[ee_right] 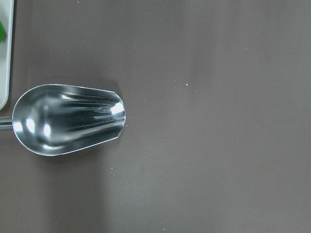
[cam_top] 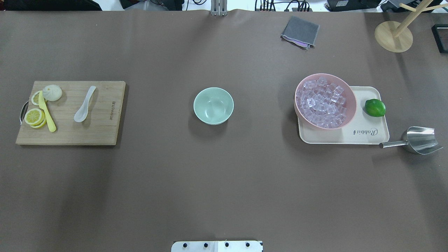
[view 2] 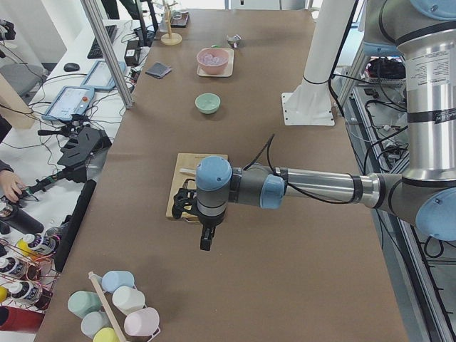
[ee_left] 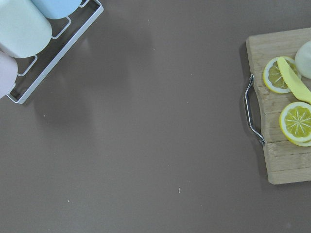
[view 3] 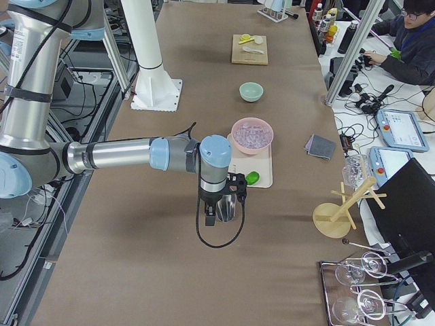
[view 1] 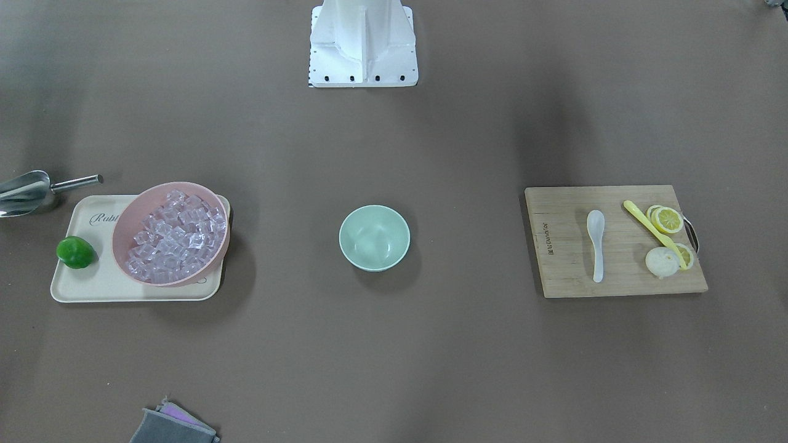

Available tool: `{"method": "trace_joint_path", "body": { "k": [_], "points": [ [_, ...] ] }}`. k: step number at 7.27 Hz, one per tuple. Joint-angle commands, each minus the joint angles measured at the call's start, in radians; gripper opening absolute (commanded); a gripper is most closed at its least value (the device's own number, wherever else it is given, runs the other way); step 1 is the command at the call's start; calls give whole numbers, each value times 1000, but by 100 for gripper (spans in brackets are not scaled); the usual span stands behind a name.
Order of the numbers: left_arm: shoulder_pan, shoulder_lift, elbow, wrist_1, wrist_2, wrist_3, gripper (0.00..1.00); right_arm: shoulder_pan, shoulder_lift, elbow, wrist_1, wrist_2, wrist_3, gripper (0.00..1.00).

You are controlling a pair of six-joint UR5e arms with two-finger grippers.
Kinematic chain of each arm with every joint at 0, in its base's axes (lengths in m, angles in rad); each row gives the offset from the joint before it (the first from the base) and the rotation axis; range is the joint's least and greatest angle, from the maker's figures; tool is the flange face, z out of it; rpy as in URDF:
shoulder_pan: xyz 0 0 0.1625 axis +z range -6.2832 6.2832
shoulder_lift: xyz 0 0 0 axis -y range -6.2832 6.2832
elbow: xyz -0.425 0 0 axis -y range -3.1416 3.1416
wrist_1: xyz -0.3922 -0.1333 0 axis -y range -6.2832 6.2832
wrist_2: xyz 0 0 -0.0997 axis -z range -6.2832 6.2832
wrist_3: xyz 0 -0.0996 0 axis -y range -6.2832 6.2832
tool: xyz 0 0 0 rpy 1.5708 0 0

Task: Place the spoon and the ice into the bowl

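The soup spoon [cam_top: 84,105] lies near the bench's [cam_top: 224,182] left edge, the ice [cam_top: 322,101] near its right edge, and the mint-green bowl [cam_top: 213,105] in the centre. Whether the left claw [view 2: 205,244] and right claw [view 3: 211,219] are open, I cannot tell. The glossy spoon or a glassy cube may slip.

left gripper [view 2: 206,241]: only in left side view, small & dark; jaw gap not readable.
right gripper [view 3: 211,216]: only in right side view; same, cannot tell.
metal scoop [view 1: 23,193]: cut by left edge in front view; handle cut off in right wrist view; partly behind right gripper in right side view.
cutting board [ee_left: 274,165]: only handle end in left wrist view, rest past right edge.
lemon slice [ee_left: 295,121]: cut by right edge.
cloth [view 1: 173,426]: cut by bottom edge.
ice [cam_top: 323,101]: lower cubes under top ones; nr. not countable.
tray [ee_right: 4,58]: only thin strip at left edge.
cups [ee_left: 22,26]: cut by top & left edges.
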State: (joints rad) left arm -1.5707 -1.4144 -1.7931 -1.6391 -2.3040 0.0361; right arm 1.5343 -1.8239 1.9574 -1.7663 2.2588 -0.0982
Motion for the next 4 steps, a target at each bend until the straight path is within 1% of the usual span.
{"method": "trace_joint_path", "body": {
  "k": [1, 2, 4],
  "points": [
    [1, 18, -6, -7, 0, -5, 98, 0, 0, 0, 1, 1, -2, 100],
    [1, 18, -5, -7, -2, -5, 98, 0, 2, 0, 1, 1, -2, 100],
    [6, 12, -5, -10, -2, -2, 98, -2, 8, 37, -1, 2, -6, 100]
  ]
}}
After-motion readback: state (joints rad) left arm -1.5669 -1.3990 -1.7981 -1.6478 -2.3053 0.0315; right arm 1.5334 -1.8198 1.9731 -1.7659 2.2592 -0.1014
